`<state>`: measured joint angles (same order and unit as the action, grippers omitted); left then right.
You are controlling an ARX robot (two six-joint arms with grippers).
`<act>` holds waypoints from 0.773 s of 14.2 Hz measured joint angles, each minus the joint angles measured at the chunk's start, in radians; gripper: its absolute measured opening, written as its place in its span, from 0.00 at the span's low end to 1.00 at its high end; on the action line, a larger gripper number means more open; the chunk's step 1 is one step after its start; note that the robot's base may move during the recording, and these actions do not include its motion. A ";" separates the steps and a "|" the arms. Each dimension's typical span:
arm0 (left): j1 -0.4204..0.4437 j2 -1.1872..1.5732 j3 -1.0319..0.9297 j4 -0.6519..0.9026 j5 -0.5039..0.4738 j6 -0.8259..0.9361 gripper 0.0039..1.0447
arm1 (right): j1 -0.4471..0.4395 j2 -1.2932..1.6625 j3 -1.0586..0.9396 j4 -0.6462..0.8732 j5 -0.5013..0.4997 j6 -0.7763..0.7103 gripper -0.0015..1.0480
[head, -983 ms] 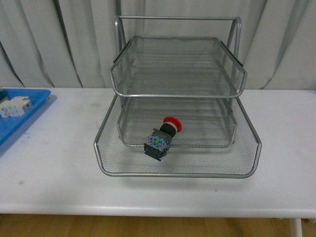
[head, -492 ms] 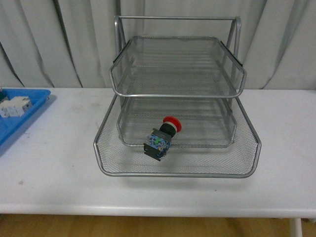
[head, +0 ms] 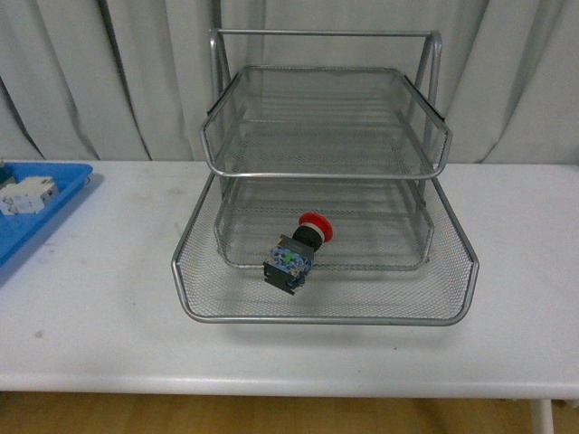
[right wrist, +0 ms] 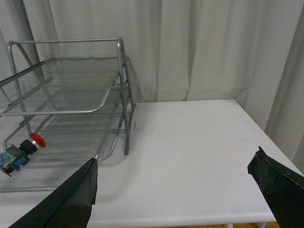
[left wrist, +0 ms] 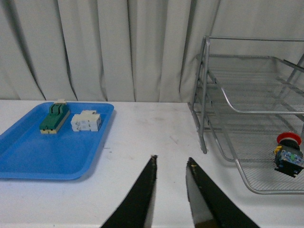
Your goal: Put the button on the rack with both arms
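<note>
The button (head: 297,248), with red cap and black body, lies on its side in the pulled-out bottom tray of the silver wire rack (head: 326,312). It also shows in the left wrist view (left wrist: 288,154) and the right wrist view (right wrist: 20,151). Neither arm shows in the front view. My left gripper (left wrist: 170,159) is open and empty over bare table, between the blue tray and the rack (left wrist: 247,114). My right gripper (right wrist: 176,156) is wide open and empty over the table beside the rack (right wrist: 71,109).
A flat blue tray (left wrist: 28,156) at the table's left holds a green-and-cream block (left wrist: 53,118) and a white block (left wrist: 85,121). It also shows at the left edge of the front view (head: 36,221). Grey curtains hang behind the white table (head: 99,298).
</note>
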<state>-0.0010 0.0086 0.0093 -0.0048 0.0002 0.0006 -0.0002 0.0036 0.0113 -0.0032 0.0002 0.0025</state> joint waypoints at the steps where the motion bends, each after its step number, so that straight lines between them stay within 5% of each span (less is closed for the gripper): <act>1: 0.000 0.000 0.000 0.001 0.000 0.000 0.33 | 0.000 0.000 0.000 0.000 0.000 0.000 0.94; 6: 0.000 0.000 0.000 0.001 0.000 0.000 0.92 | 0.000 0.000 0.000 0.000 0.000 0.000 0.94; 7: 0.000 0.000 0.000 0.001 0.000 0.000 0.95 | 0.000 0.000 0.000 0.000 0.000 0.000 0.94; 8: 0.000 0.000 0.000 0.001 -0.001 0.000 0.93 | -0.030 0.066 0.033 -0.093 -0.111 -0.055 0.94; 11: 0.000 0.000 0.000 0.001 0.000 0.000 0.94 | 0.010 0.402 0.100 0.038 -0.166 -0.081 0.94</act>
<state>-0.0010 0.0086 0.0093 -0.0040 -0.0002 0.0006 0.0101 0.4057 0.1108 0.0349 -0.1658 -0.0784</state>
